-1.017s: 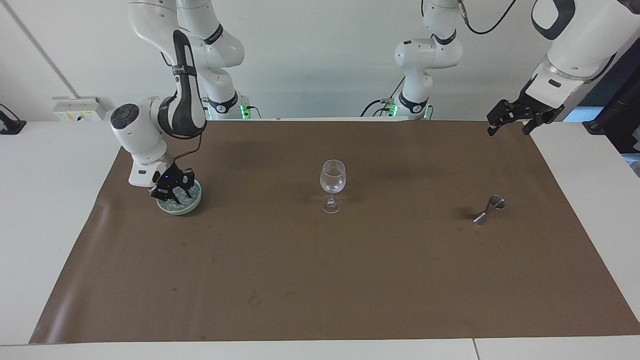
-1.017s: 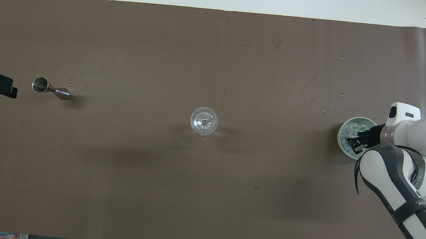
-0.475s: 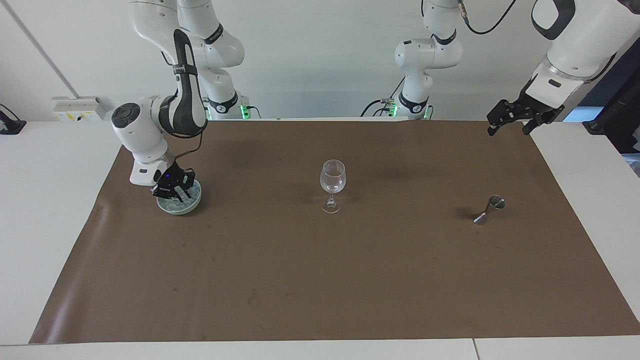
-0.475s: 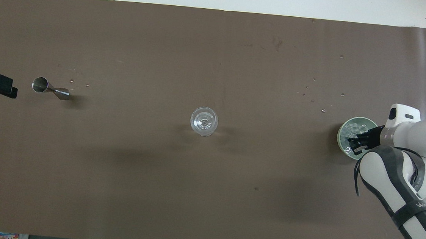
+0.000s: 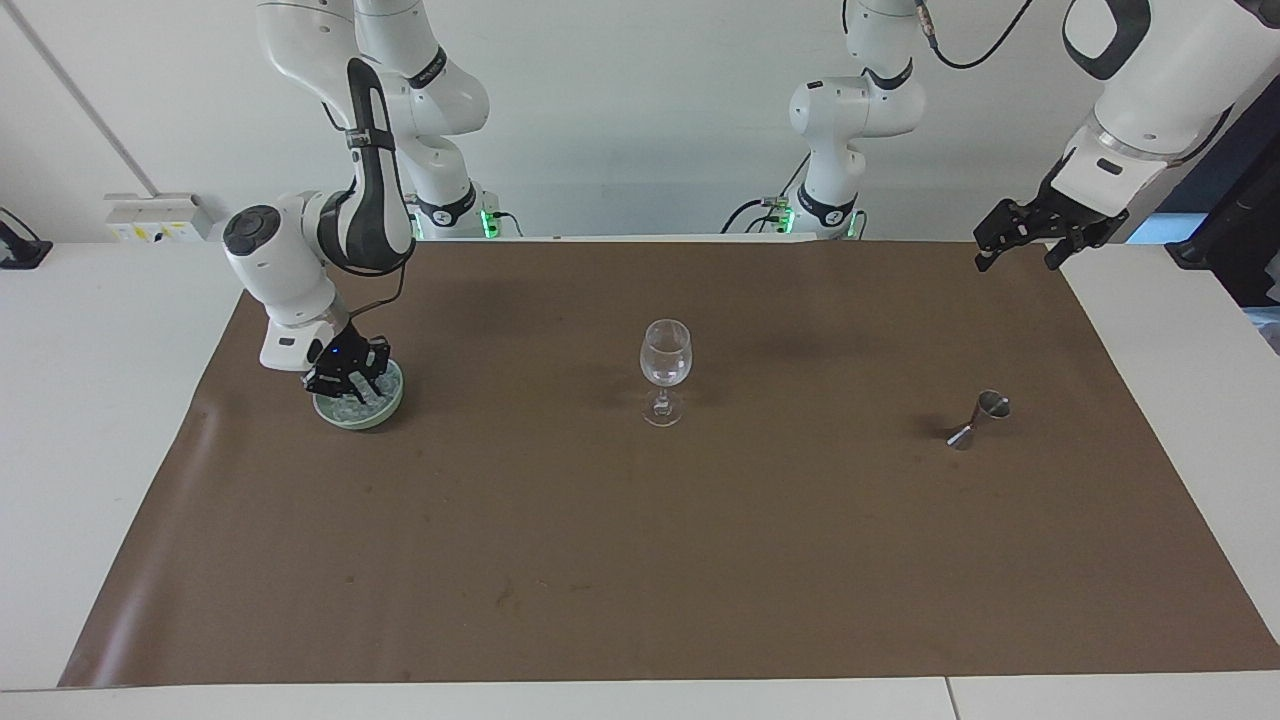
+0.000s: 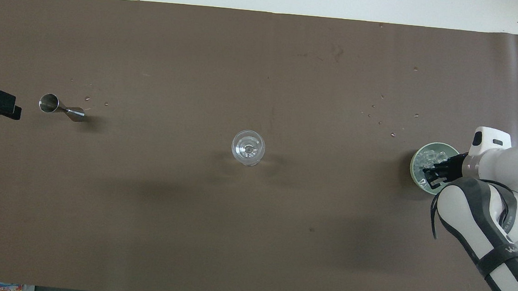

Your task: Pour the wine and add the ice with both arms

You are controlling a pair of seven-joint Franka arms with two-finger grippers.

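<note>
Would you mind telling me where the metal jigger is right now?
The jigger stands upright on the brown mat toward the left arm's end of the table, level with the wine glass.

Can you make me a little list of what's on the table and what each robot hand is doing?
surface: brown paper sheet
middle: empty wine glass, upright
right arm's end: green bowl holding ice
left arm's end: metal jigger, standing upright
right gripper: down in the bowl, shut among the ice
left gripper: waiting, open, raised over its end of the sheet
</note>
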